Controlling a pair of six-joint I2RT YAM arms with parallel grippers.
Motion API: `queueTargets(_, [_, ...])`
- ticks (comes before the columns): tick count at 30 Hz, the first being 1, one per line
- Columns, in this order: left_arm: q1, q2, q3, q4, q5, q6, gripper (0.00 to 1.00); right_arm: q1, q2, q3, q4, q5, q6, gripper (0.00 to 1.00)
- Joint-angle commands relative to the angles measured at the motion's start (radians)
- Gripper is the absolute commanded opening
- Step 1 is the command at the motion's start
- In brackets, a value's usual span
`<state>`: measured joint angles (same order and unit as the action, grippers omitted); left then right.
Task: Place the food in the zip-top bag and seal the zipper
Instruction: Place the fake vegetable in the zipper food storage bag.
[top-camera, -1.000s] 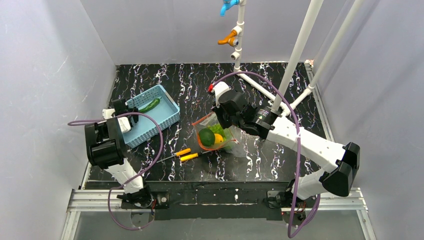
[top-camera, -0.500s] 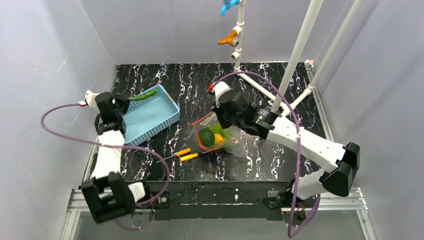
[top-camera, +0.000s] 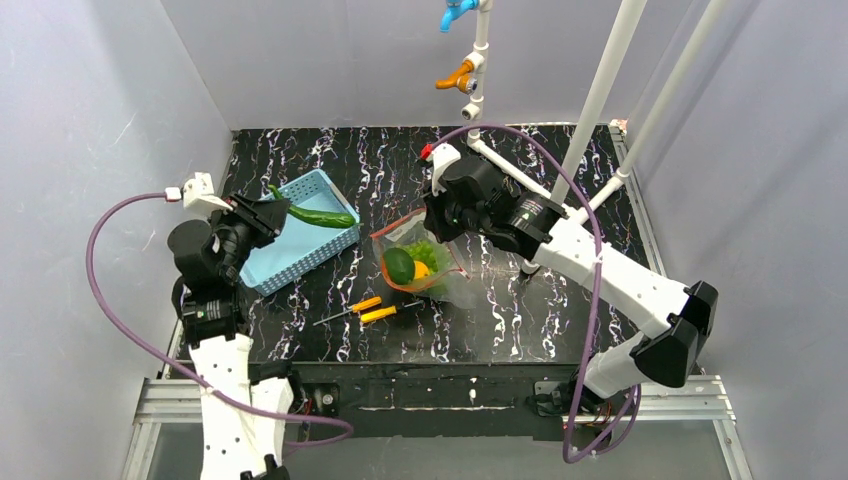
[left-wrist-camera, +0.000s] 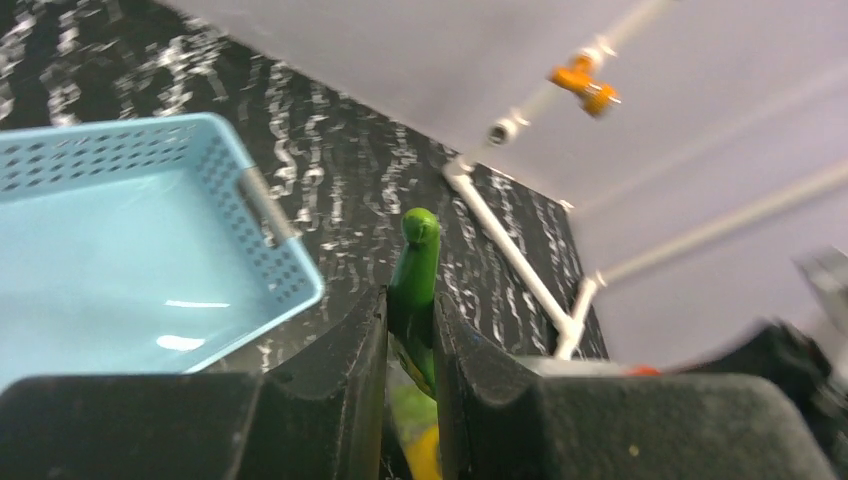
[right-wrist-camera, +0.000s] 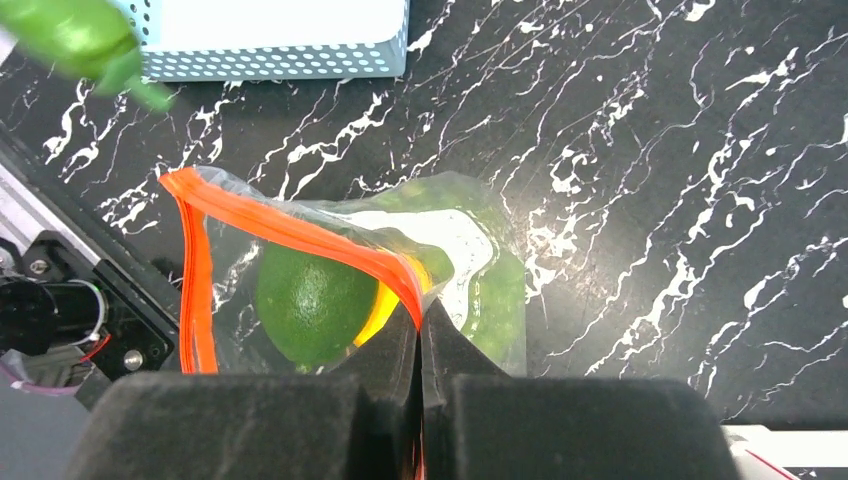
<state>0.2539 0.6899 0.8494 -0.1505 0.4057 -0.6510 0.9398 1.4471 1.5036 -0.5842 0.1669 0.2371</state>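
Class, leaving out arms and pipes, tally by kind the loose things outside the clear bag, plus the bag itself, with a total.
orange-handled screwdrivers: 2
blue basket: 1
zip-top bag: 1
long green vegetable, in the left tool: 1
Total: 5

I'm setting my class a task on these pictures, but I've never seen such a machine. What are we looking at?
Two robot arms stand at a black marbled table. One picture looks down from above; the other two come from a camera on each wrist. The left gripper pinches a long green vegetable by the blue basket. The right gripper pinches the orange zipper of a clear bag whose mouth stands open; a green fruit and a yellow piece lie inside. Two orange-handled screwdrivers lie nearby.
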Motion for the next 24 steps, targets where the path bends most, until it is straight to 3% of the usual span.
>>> queueTargets(1, [-0.045,-0.064,0.116,-0.064,0.182,0.098,0.00,-0.035,0.019,0.057,0.020,-0.114,0.047,0.01])
queueTargets(8, [-0.188,-0.038,0.209,-0.078,0.255,0.158,0.00,-0.062,0.052,0.082,0.005,-0.201,0.069,0.01])
queueTargets(13, [-0.351,-0.016,0.206,-0.109,0.150,0.222,0.00,-0.064,0.057,0.096,0.003,-0.221,0.072,0.01])
queueTargets(17, [-0.513,0.022,0.202,-0.136,-0.050,0.284,0.00,-0.064,0.055,0.104,0.000,-0.233,0.072,0.01])
queueTargets(24, [-0.832,0.084,0.146,-0.096,-0.604,0.328,0.00,-0.065,0.052,0.104,-0.001,-0.248,0.079,0.01])
